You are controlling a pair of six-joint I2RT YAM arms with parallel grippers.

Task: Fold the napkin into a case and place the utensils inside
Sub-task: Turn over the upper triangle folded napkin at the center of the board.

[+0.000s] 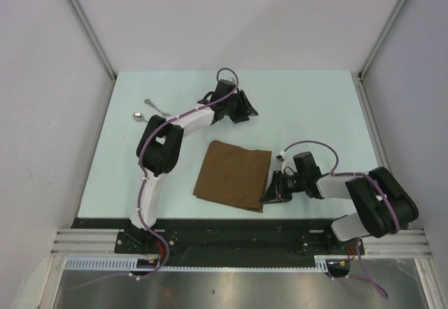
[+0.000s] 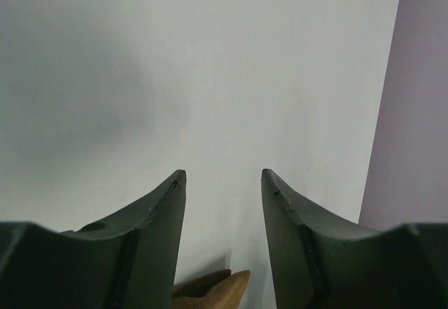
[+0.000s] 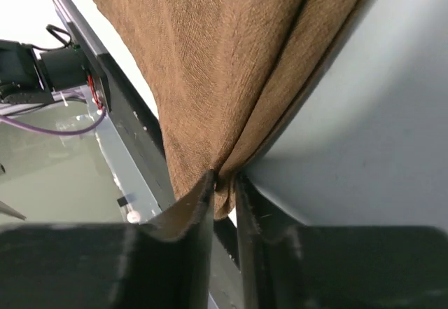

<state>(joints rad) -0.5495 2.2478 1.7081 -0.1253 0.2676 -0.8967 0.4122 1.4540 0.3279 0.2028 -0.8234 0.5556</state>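
Nearest, the right end effector (image 1: 267, 198) (image 3: 225, 180) sits at the near right corner of the napkin (image 1: 232, 174) (image 3: 210, 57). Its fingers stand a narrow gap apart with that corner between them; I cannot tell whether they clamp the cloth or merely flank it. The napkin lies doubled, a rough brown square flat on the pale bench (image 1: 315, 106), reaching leftward and away from this end effector. Beyond the cloth's far edge is the left end effector (image 1: 245, 113) (image 2: 224, 176), released, its fingers spread over the bench with nothing between them. Well off to its left the fork (image 1: 151, 103) and spoon (image 1: 139, 116) lie close together.
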